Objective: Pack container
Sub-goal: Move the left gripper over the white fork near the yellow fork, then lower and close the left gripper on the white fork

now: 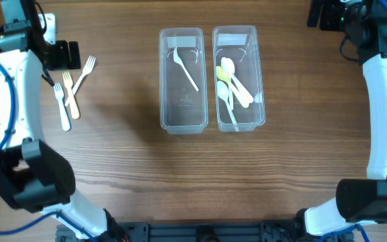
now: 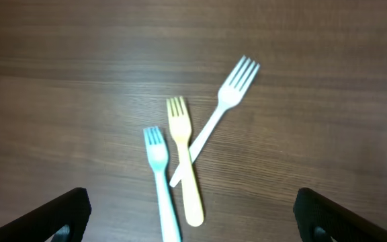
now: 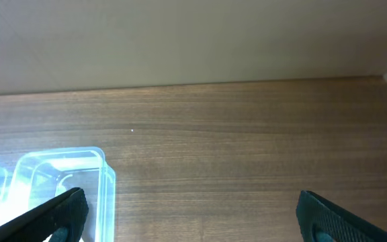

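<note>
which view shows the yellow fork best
The left wrist view: the yellow fork is close and large, tines clear, crossing a white fork. Overhead shows it small, near the table's left edge. The right wrist view misses it entirely.

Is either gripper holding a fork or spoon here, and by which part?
Nothing is held. The left gripper hangs open above the forks; the right gripper is open and empty.
</note>
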Tool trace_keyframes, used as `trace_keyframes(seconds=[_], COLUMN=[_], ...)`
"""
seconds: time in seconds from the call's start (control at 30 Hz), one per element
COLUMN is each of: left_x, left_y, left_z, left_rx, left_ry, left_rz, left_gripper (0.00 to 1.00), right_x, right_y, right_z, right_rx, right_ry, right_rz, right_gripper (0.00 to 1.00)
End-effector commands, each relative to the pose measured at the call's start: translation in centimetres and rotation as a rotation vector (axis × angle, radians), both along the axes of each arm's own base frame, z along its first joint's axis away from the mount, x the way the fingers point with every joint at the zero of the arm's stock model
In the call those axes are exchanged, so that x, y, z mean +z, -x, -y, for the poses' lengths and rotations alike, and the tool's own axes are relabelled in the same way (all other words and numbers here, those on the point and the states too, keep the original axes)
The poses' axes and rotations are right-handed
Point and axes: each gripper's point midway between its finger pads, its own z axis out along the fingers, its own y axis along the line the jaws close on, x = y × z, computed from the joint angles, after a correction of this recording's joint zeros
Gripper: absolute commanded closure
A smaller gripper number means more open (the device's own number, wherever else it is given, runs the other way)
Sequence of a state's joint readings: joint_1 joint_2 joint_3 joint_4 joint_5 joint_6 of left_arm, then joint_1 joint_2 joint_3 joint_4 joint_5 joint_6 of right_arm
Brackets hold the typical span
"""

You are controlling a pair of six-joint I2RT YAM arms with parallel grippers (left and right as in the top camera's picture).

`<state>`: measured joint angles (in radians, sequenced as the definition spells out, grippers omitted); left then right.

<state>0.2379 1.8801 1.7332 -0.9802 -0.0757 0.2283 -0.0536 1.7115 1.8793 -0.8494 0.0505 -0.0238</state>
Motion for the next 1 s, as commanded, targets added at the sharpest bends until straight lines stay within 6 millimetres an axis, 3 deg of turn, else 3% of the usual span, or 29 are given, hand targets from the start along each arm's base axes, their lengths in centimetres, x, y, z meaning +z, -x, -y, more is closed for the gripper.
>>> trace_keyframes(seconds=[0.0,0.27,0.43,0.8,0.97], left_x=[-4.6,-11.1,-13.7,-13.9,-14.7], left_y=[-0.4,-0.9,-1.0,-3.8,-4.0], left_z=[1.1,1.6,2.6,2.8,3.0], left_rx=[-0.079,-0.258,-0.378,-0.446,-0.447], left_ry=[0.064,0.071,0.095,0.033,0.036], left_rz=[-0.089,-0.214,-0.252,-0.163,-0.169], left_gripper=[0.01,0.0,0.0,0.01,0.01], right_x=[-0.4,-0.4,-0.4,-0.4,-0.4], right_y=[-0.1,-0.1,-0.1,-0.1,-0.1], right_z=[0.4,0.4,0.4,0.4,0.4], right_rx=[-0.015,-0.015,-0.015,-0.015,-0.015], right_ry=[0.012,0.012,0.012,0.012,0.012], right_rz=[-0.008,-0.008,-0.008,-0.008,-0.008], right_gripper=[0.0,0.0,0.0,0.0,0.0])
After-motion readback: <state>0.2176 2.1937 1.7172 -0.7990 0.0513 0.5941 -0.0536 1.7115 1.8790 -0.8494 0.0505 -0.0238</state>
